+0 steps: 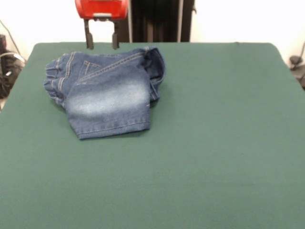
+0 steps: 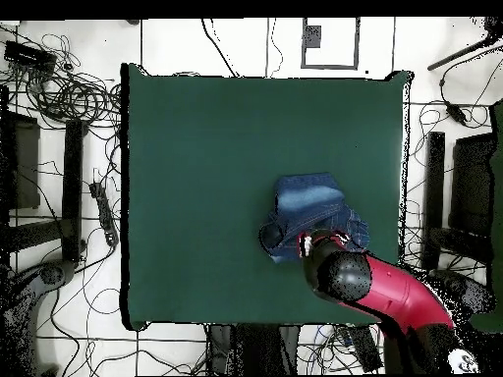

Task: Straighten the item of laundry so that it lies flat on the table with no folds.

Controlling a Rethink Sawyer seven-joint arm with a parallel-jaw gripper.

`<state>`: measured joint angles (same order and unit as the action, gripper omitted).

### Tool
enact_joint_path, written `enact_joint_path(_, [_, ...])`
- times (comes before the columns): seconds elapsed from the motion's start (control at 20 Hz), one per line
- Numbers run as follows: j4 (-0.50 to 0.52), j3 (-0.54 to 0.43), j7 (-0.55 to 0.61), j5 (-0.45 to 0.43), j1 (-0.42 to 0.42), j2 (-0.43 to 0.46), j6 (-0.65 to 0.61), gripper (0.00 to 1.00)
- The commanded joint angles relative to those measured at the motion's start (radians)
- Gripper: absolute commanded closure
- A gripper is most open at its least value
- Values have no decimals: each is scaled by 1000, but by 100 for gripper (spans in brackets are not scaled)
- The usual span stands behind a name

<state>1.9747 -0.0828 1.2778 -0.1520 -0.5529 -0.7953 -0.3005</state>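
The small blue denim jeans (image 1: pixel 107 93) lie folded in a bundle on the far left part of the green table (image 1: pixel 214 143). A faded whitish patch faces up, the gathered waistband is at the left, and a fold of cloth bulges at the right. My gripper (image 1: pixel 102 43) hangs just above the far edge of the jeans, its two black fingers apart and holding nothing. In the overhead view the jeans (image 2: pixel 307 204) lie right of the middle of the table (image 2: pixel 196 177), and the red and black arm (image 2: pixel 378 287) covers their side nearest the robot's base.
The black pedestal (image 1: pixel 157 21) stands behind the table's far edge. Cables and dark equipment (image 2: pixel 59 88) lie on the floor around the table on the left and right. The green cloth stretches wide to the right of the jeans and toward the camera.
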Motion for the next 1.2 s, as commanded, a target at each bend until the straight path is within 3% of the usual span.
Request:
enact_joint_path(0.05, [15,-108,116,-65,54,138,116,0])
enact_joint_path(0.8, [7,-89,181,-77,73,228,252,0])
enact_joint_path(1.2, [-16,-80,83,-110,110,149,96,0])
